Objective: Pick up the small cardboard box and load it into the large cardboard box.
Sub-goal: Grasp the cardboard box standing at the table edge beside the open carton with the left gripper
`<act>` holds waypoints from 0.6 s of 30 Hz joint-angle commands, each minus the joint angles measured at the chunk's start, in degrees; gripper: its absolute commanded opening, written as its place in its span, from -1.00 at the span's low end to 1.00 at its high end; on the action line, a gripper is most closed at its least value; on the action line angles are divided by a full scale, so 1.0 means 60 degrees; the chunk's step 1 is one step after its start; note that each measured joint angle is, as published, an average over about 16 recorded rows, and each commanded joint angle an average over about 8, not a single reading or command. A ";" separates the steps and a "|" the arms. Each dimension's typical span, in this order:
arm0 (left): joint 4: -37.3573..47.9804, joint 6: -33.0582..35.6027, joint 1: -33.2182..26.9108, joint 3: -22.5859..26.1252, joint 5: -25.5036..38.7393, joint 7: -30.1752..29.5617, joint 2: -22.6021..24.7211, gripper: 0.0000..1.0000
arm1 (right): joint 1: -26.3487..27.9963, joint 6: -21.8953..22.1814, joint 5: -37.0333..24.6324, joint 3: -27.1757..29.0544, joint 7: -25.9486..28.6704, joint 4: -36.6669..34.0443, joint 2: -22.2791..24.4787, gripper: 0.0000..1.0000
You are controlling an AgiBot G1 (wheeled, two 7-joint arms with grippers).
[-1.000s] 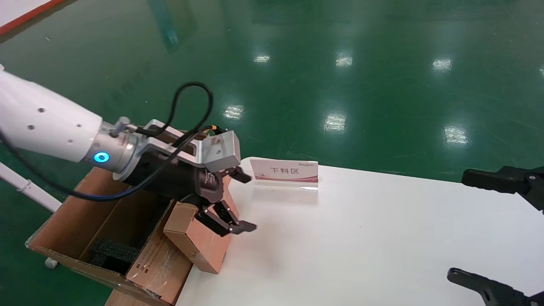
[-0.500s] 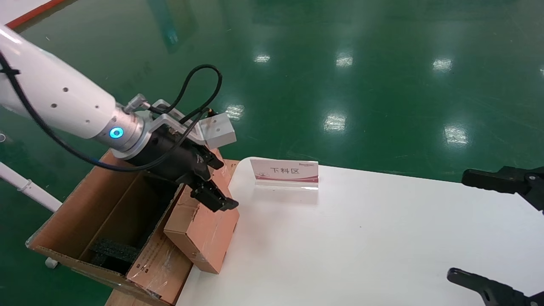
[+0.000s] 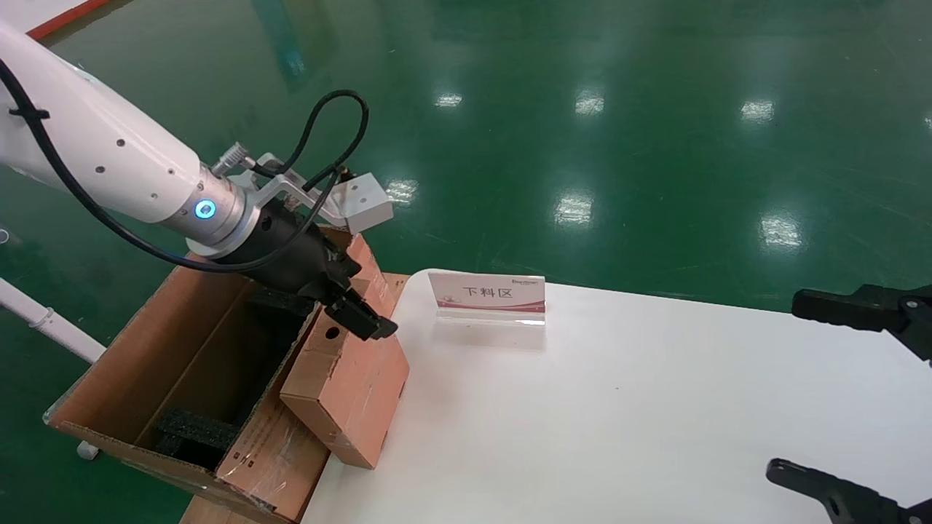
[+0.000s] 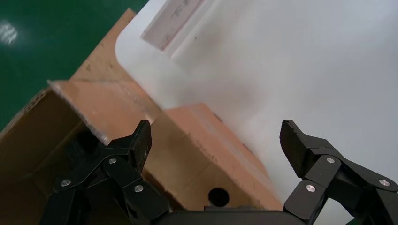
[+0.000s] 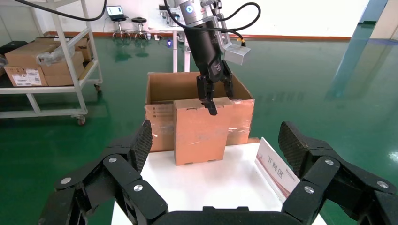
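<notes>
Left hand (image 3: 354, 314) splayed, over small cardboard box (image 3: 348, 389) edge

— Where was the small cardboard box (image 3: 348, 389)?
— Tilted, orange-brown, round hole up top, leaning on the large cardboard box's (image 3: 156, 364) right wall.
— And that one?
— Open, brown, taped, black foam inside, at the table's left edge.

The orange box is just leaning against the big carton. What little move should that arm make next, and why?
Probably lower the open left gripper so its fingers straddle the top edge of the small cardboard box, then close. That box leans on the large cardboard box, its lower edge on the white table, not yet gripped. The right gripper is parked.
</notes>
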 commanded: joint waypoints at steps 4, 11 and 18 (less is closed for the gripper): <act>-0.0034 0.0053 -0.0232 0.0359 0.0215 -0.0330 -0.0004 1.00 | 0.0001 0.0001 0.0002 -0.0003 -0.0002 0.0000 0.0001 1.00; 0.0006 0.0126 -0.0528 0.0987 0.0131 -0.0653 -0.0009 1.00 | 0.0002 0.0004 0.0006 -0.0008 -0.0004 0.0000 0.0003 1.00; 0.0058 0.0132 -0.0829 0.1667 -0.0116 -0.0873 -0.0065 1.00 | 0.0003 0.0006 0.0009 -0.0013 -0.0006 0.0000 0.0005 1.00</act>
